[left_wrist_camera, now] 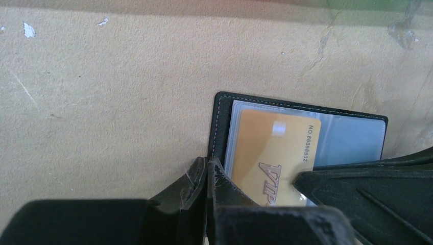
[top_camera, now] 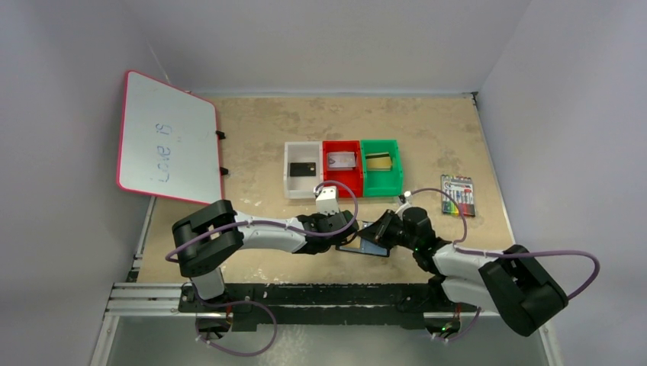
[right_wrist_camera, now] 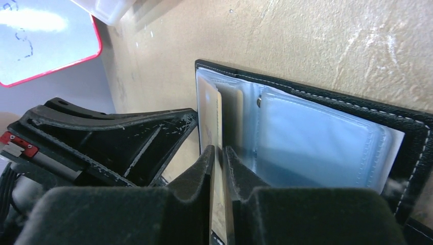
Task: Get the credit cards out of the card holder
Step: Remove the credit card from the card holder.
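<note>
Across the table (top_camera: pixel 259 130): you have a whiteboard, three bins in a row, a marker pack and the card holder.
Whiteboard (top_camera: pixel 164 137): red-rimmed, leaning at your far left, with handwriting on it.
White bin (top_camera: pixel 303 188): leftmost of the row, holding a black card (top_camera: pixel 303 168).
Red bin (top_camera: pixel 341 184): in the middle, touching both neighbours, holding a silver-grey card (top_camera: pixel 341 160).
Green bin (top_camera: pixel 380 184): rightmost, holding a gold-tan card (top_camera: pixel 379 161).
Marker pack (top_camera: pixel 458 195): flat on the table, right of the bins and apart from them.
Card holder (right_wrist_camera: pixel 316 143): lying open near the table's front edge, between your two hands, clear sleeves facing up.
Left hand (left_wrist_camera: pixel 207 171): fingers closed on the holder's black edge.
Right hand (right_wrist_camera: pixel 218 153): pinched shut on the edge of the gold VIP card (left_wrist_camera: pixel 270 153).
Gold VIP card: at the sleeve nearest your left hand; you cannot tell how far in it sits.
</note>
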You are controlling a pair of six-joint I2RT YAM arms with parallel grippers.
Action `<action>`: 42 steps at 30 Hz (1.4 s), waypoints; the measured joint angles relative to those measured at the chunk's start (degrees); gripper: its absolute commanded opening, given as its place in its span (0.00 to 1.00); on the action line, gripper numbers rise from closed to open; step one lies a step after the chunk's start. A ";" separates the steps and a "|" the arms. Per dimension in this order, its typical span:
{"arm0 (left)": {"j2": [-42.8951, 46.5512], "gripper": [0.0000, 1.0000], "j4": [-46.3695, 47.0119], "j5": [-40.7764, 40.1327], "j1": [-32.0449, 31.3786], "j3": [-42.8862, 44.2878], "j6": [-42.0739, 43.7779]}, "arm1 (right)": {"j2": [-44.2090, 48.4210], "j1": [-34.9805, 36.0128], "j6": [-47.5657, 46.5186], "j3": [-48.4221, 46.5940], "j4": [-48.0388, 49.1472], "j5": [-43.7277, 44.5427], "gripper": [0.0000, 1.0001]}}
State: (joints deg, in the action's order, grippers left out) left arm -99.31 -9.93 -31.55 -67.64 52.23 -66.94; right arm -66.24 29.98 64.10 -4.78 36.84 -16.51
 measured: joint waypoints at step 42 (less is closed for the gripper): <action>2.89 0.00 -2.10 -1.44 0.48 -2.64 -1.42 | 26.95 -0.04 -6.75 -10.05 -41.03 13.73 0.00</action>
State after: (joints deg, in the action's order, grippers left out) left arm -96.42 -12.03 -32.99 -67.16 49.58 -68.36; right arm -39.29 29.93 57.34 -14.83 -4.19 -2.79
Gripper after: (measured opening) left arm 0.006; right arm 0.005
